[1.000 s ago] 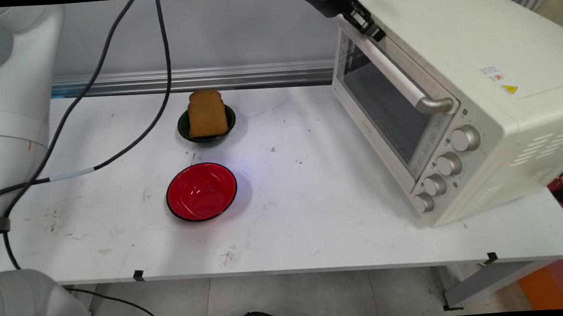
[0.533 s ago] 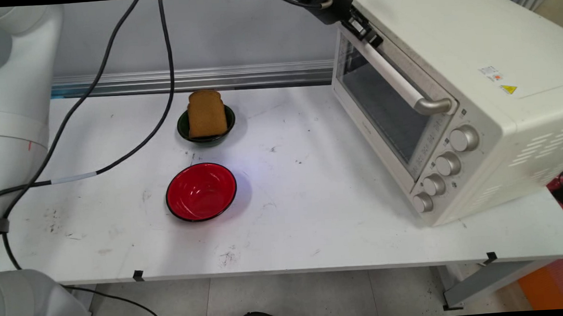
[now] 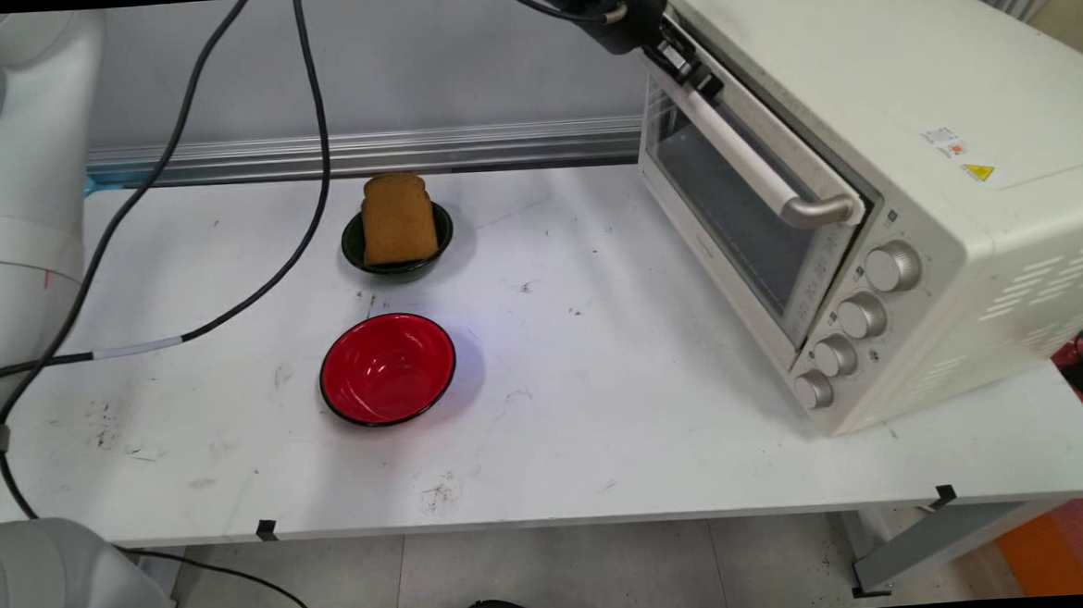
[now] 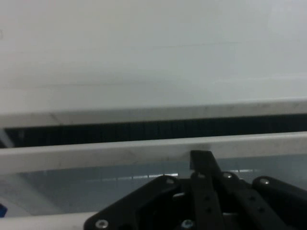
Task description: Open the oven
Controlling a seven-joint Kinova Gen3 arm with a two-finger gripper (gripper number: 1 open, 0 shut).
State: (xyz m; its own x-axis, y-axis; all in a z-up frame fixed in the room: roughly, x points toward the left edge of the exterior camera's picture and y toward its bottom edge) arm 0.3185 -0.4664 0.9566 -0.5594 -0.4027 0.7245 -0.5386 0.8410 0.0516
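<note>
The gripper point(image 3: 694, 72) sits at the top centre of the frame, its closed fingers hooked behind the upper end of the oven door handle point(image 3: 757, 165). The door point(image 3: 731, 197) of the cream toaster oven point(image 3: 905, 164) at the right stands slightly ajar, a dark gap showing along its top edge. Well apart on the bench point(image 3: 604, 430), left of centre, a green bowl point(image 3: 397, 242) holds a slice of bread point(image 3: 397, 217); a red bowl point(image 3: 387, 369) lies just below it.
</note>
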